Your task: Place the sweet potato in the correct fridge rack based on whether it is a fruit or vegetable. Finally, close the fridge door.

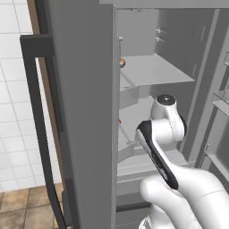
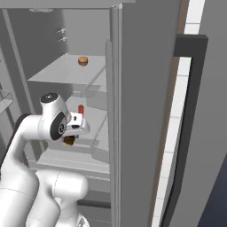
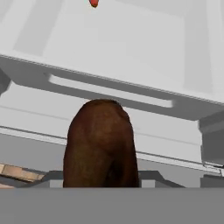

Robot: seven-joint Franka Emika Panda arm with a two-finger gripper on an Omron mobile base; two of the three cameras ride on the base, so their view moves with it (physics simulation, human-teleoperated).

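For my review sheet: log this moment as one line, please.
phase: carrying to fridge | tool: shut on sweet potato | fridge rack: ahead, holds small red item | fridge door: open

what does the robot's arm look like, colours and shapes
The glossy white arm is built of thick rounded segments. A long black band runs along one link's edge, and its round joint cap is white with a dark grey centre. In the right base view another joint shows a black ring around a grey disc. The wrist ends in a small white gripper. No cables show.
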